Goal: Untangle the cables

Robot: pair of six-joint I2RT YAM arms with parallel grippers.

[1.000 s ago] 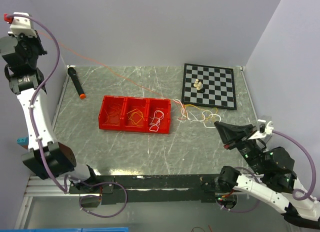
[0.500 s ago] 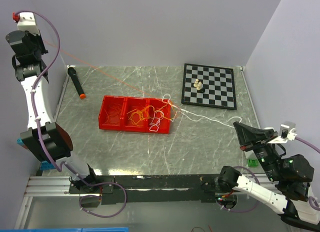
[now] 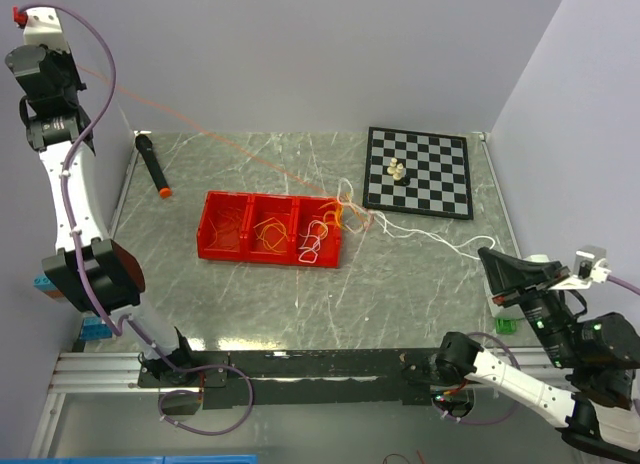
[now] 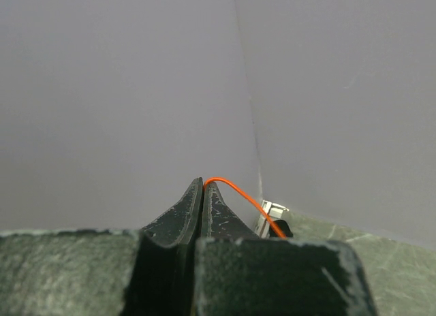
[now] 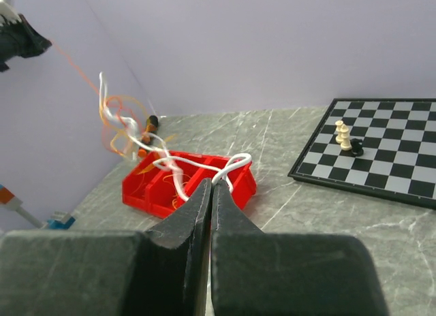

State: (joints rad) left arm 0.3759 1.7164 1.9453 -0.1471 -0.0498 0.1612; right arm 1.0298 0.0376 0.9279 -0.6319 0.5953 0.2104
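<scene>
Knotted cables [image 3: 350, 216] are hanging between the fingers.
Left gripper [image 4: 203, 184] is pinching the orange strand tight; right gripper [image 5: 211, 184], the white.

Marbled table [image 3: 250, 304]: red tray [image 3: 262, 259], chessboard [image 3: 440, 189], marker [image 3: 150, 162]

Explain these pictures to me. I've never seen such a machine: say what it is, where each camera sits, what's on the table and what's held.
This is a robot: two arms bolted at the table's near edge, each ending in a two-finger claw. One picture looks down from above and behind; the other two come from a camera on each wrist. On the table lie a red tray with cable loops in its three compartments, a chessboard with a few pieces, a black marker, and a tangle of thin cables beside the tray. The left claw, raised high, is shut on an orange cable; the right claw is shut on a white cable. Both run to the tangle.
</scene>
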